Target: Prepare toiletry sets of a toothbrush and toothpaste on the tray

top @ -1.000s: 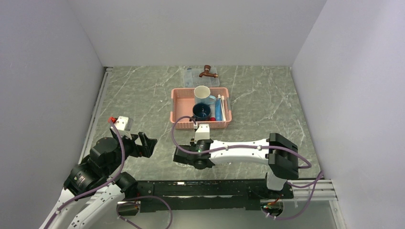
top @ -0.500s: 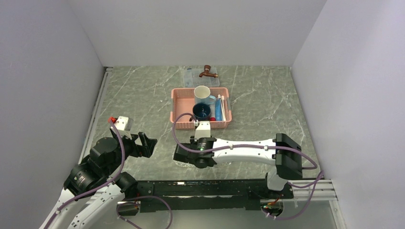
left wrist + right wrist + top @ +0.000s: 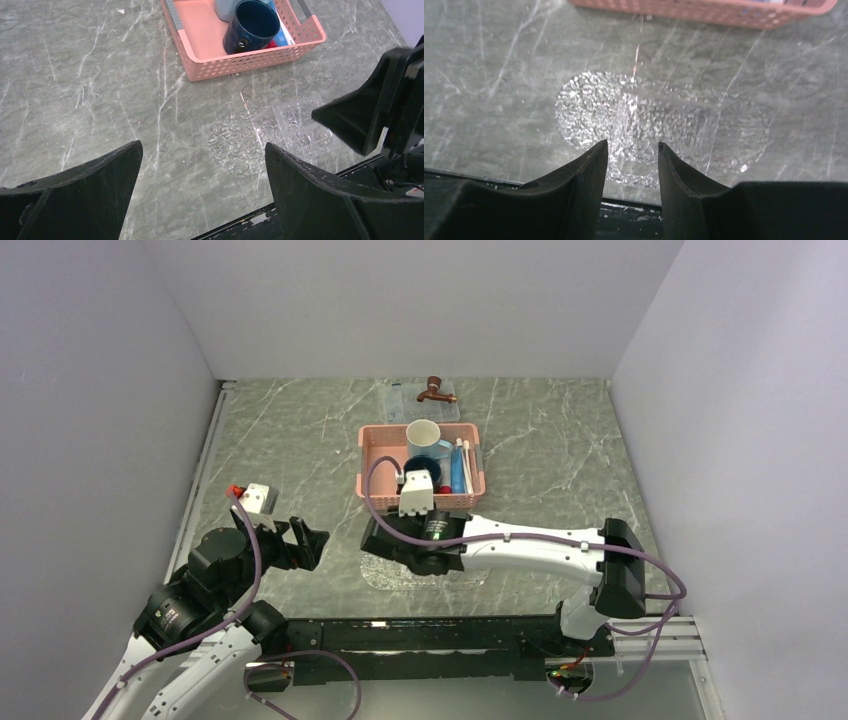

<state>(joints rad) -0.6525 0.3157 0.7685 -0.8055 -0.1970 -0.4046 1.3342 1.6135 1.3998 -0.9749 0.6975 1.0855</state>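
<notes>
Tray (image 3: 400, 578), likely light, thin and slippery, is being judged best pinched at a rim; it is lying lower centre on the counter (image 3: 300, 440), beneath the right gripper (image 3: 632, 145), whose jaws are being held slightly apart, empty

Lab: white-walled booth (image 3: 400, 310), marble-look table (image 3: 280, 440)

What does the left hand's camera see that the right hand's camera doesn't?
Only the left wrist view shows the dark blue mug sitting inside the pink basket, and the wide-open left gripper. Only the right wrist view shows the right gripper up close, its fingers apart over the near edge of the clear tray. Both show that tray lying on the table in front of the basket's side.
</notes>
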